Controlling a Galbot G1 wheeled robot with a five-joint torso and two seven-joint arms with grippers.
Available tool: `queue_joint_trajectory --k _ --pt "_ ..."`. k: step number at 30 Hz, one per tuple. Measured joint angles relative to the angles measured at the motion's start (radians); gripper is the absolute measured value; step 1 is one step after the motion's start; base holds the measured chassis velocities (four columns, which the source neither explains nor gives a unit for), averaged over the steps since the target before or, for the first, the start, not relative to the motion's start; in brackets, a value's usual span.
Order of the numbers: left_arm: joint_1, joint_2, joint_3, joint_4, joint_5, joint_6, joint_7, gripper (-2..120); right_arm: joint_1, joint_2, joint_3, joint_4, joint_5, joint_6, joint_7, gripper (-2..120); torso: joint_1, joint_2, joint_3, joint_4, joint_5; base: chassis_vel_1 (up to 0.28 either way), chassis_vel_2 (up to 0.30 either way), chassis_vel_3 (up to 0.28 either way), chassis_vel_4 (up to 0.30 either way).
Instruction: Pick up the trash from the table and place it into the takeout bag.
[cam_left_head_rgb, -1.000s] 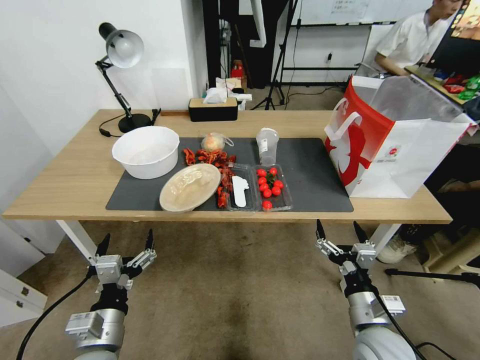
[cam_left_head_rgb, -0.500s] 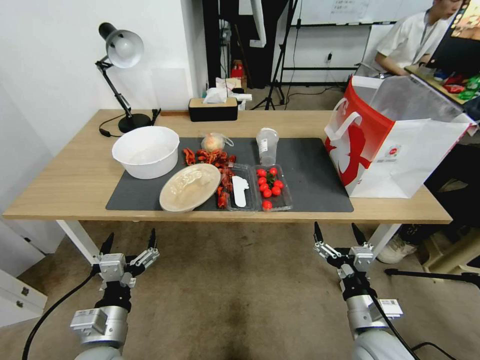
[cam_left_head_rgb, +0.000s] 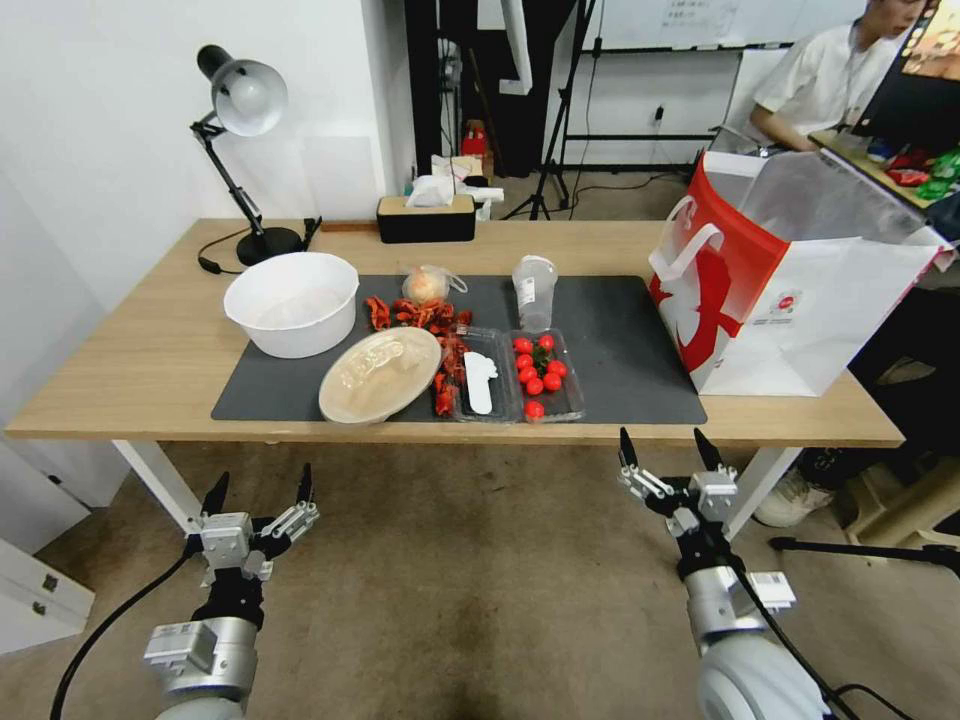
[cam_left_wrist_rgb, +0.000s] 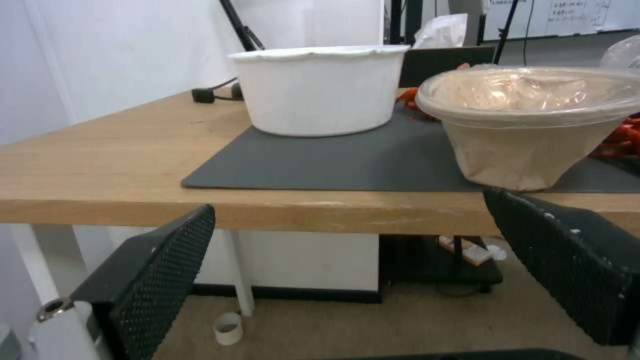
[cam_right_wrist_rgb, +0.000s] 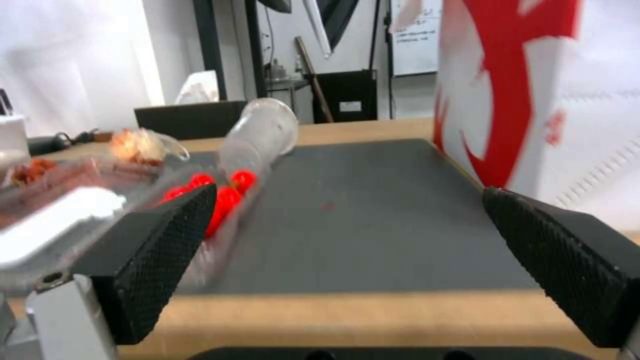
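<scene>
Both hands (cam_left_head_rgb: 258, 487) (cam_left_head_rgb: 666, 446) spread empty below table (cam_left_head_rgb: 150, 350); red-and-white takeout bag (cam_left_head_rgb: 790, 300) upright, silvery inside.

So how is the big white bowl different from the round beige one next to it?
The white bowl is open and looks empty, while the beige bowl has a clear lid. The white bowl sits farther back on the dark mat; the beige bowl is at the mat's front edge, and its sides narrow more toward the bottom. Both are round.

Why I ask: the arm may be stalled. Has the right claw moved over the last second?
Yes. The right claw, open, has risen toward the near edge of the long light-wood table, which has not shifted in the head view.
</scene>
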Motion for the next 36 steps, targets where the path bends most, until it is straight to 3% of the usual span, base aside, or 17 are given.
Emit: queue_joint_trajectory --k 6,13,19,29,31,36 --pt "-0.003 0.005 -0.003 -0.003 0.001 0.001 0.0 100 0.132 -0.051 -0.018 0.026 0.095 -0.122 0.0 100 0.0 0.0 0.0 -0.0001 0.0003 0.0 0.0 0.0 0.0" --pt "-0.006 0.013 -0.012 -0.009 0.0 0.004 0.0 100 0.364 -0.172 -0.085 0.014 0.259 -0.284 0.019 100 0.0 0.0 0.0 0.0002 -0.0001 0.0 0.0 0.0 0.0" --pt "-0.011 0.007 -0.016 -0.013 0.001 0.006 0.0 100 0.521 -0.185 -0.174 -0.043 0.324 -0.345 0.043 100 0.0 0.0 0.0 0.0003 -0.0003 0.0 0.0 0.0 0.0" --pt "-0.024 0.01 -0.034 -0.01 -0.006 0.011 0.0 100 0.795 -0.106 -0.395 -0.246 0.369 -0.425 0.127 100 0.0 0.0 0.0 0.0002 -0.0005 0.0 0.0 0.0 0.0" --pt "-0.025 0.013 -0.045 -0.01 -0.013 0.025 0.0 100 0.947 -0.023 -0.478 -0.37 0.398 -0.478 0.202 100 0.0 0.0 0.0 0.0003 -0.0004 0.0 0.0 0.0 0.0" --pt "-0.025 0.01 -0.046 -0.008 -0.014 0.027 -0.001 100 1.027 0.02 -0.515 -0.443 0.434 -0.533 0.263 100 0.0 0.0 0.0 0.0002 -0.0005 0.0 0.0 0.0 0.0"
